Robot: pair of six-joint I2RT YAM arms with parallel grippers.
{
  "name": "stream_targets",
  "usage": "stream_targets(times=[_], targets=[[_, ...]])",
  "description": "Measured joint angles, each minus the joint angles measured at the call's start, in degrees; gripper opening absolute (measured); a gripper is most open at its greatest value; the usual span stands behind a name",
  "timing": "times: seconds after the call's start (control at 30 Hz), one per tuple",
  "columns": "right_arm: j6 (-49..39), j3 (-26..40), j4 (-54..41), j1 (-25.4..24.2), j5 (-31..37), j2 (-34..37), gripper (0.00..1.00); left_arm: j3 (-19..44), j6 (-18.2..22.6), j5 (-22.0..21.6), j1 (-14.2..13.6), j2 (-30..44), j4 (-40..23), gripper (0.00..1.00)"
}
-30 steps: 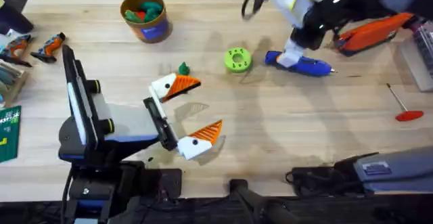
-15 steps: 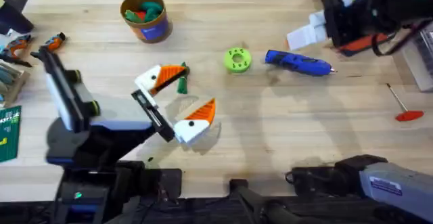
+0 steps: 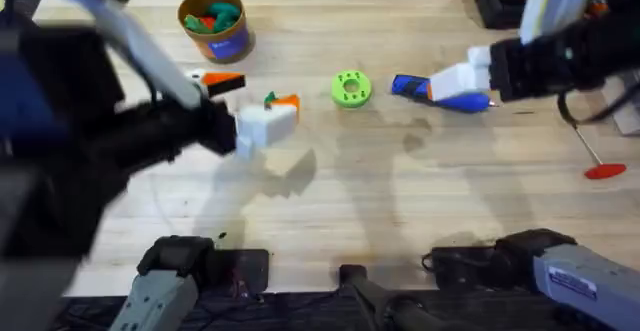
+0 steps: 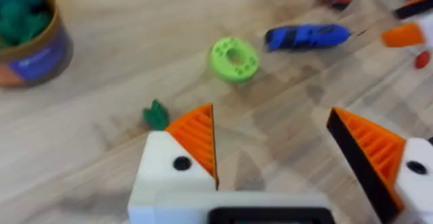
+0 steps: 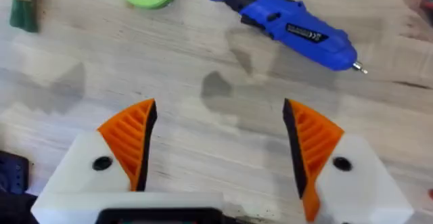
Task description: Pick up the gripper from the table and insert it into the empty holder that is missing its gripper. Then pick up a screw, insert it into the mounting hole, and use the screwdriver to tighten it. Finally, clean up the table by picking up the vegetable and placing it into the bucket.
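Note:
The vegetable (image 3: 270, 99) (image 4: 155, 114) (image 5: 25, 4) lies on the table (image 3: 400, 191) left of the lime-green disc (image 3: 350, 88). My left gripper (image 3: 250, 99) (image 4: 274, 149) hangs open above it, one finger on each side in the overhead view, holding nothing. The blue screwdriver (image 3: 445, 93) (image 5: 291, 26) (image 4: 308, 36) lies flat, right of the disc. Over its right half hovers my right gripper (image 3: 465, 81) (image 5: 220, 143), open and empty. The bucket (image 3: 215, 23) (image 4: 30, 41) stands at the far left with toy pieces inside. The small orange gripper, its holder and the screws are out of view.
A thin tool with a red handle (image 3: 600, 163) lies at the right edge. My left arm rises large and blurred over the table's left side. Bare wood stretches across the middle and front of the table.
My left arm has risen toward the camera and its gripper has shifted toward the far side, over the vegetable. My right gripper has come toward the front and slightly right, over the screwdriver.

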Motion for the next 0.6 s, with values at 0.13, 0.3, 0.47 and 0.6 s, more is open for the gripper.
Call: stream_targets(times=[0.13, 0.3, 0.47, 0.6], targets=[[1.1, -5.0, 1.0, -2.2, -0.5, -5.5, 0.992, 7.5, 1.0, -5.5, 0.0, 11.2, -4.7, 0.985], [2.6, -10.6, 2.9, -6.0, -0.6, -10.9, 0.992, 12.6, 1.4, -9.1, 0.0, 21.7, -5.9, 0.985], [3.2, -12.0, 3.2, -8.5, -0.6, -12.6, 0.991, 13.4, 2.0, -11.8, -0.2, 27.8, -7.2, 0.985], [3.2, -12.0, 3.4, -8.7, -0.7, -12.6, 0.991, 17.5, 1.9, -19.9, -3.8, 32.4, -11.5, 0.985]])
